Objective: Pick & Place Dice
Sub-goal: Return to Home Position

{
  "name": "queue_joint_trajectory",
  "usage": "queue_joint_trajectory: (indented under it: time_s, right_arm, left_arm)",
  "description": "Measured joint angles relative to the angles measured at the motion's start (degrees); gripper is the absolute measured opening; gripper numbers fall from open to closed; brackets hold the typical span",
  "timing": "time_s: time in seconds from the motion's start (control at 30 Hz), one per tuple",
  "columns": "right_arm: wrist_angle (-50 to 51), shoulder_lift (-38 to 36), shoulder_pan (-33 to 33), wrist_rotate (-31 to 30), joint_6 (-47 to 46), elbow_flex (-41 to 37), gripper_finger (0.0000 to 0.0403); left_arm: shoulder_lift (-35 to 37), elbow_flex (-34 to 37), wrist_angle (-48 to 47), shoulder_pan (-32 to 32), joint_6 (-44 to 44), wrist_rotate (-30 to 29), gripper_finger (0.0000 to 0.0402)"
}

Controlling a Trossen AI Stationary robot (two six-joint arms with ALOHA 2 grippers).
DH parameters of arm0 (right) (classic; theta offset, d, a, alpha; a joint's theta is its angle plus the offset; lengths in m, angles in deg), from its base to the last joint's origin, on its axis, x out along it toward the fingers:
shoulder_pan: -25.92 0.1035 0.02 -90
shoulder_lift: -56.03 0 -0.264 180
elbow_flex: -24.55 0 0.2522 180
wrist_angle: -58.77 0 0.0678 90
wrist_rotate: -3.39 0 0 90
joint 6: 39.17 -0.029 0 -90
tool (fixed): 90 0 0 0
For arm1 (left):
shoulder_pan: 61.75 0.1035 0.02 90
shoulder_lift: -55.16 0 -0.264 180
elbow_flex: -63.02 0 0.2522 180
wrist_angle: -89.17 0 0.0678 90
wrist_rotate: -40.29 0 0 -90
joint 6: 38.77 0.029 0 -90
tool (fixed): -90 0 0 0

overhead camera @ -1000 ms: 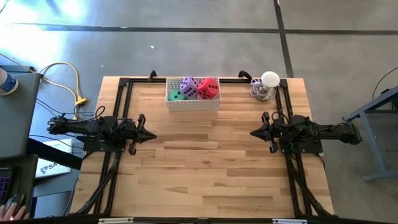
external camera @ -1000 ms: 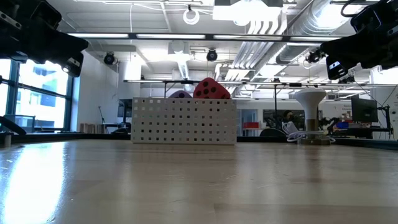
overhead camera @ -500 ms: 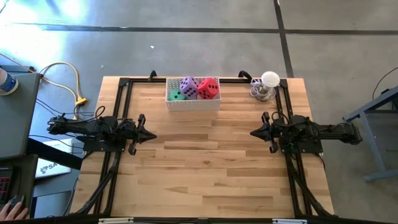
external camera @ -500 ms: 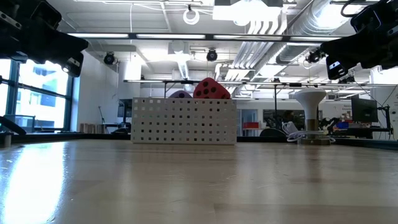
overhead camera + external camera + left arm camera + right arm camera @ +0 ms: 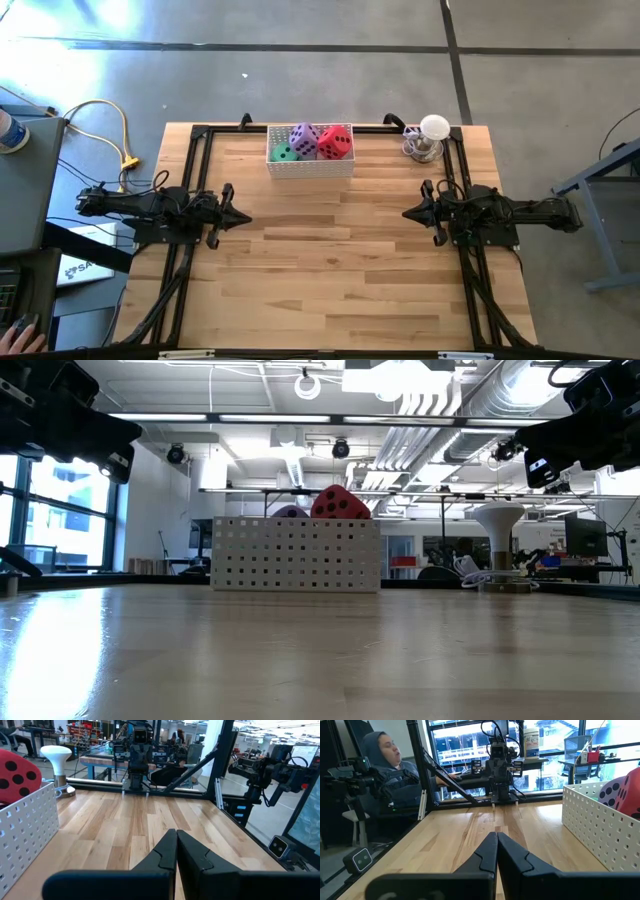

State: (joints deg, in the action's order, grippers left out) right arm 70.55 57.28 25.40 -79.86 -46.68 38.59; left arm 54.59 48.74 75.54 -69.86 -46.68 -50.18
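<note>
While both arms are held raised at the table (image 5: 330, 270) edges, grippers count 2: left gripper (image 5: 243, 218) at 9 o'clock, right gripper (image 5: 407, 213) at 3, tips facing, well apart. Each has its fingers pressed together.

Dice made out from the high view: 3, i.e. green die (image 5: 285, 152), purple die (image 5: 303, 137), red die (image 5: 336, 143). All sit inside 1 white basket (image 5: 310, 166) at 12 o'clock; red tops the rim in low view. A 4th can't be told.

Others:
- 1 white mushroom-shaped stand (image 5: 433, 127) at 1 o'clock, near basket, not touching.
- 1 yellow cable (image 5: 112, 122) on floor, approx. 10.
- 1 hooded person (image 5: 385, 767) seated beyond table's left side.
- White tub (image 5: 531, 740) w/ label, too small to read.
</note>
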Motion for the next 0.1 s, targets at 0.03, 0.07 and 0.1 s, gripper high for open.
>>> queue_joint_trajectory:
  time_s: [0.03, 0.07, 0.1]
  right_arm:
    - [-0.01, 0.01, 0.0, 0.01, 0.0, -0.01, 0.0002]
    - [-0.01, -0.01, 0.0, -0.01, 0.0, -0.01, 0.0002]
    - [0.0, 0.01, 0.01, 0.0, 0.0, 0.0, 0.0002]
  left_arm:
    - [0.0, 0.0, 0.01, 0.0, 0.0, -0.01, 0.0002]
    - [0.01, 0.0, 0.01, -0.01, 0.0, 0.0, 0.0002]
    - [0.0, 0.0, 0.0, -0.01, 0.0, 0.0, 0.0002]
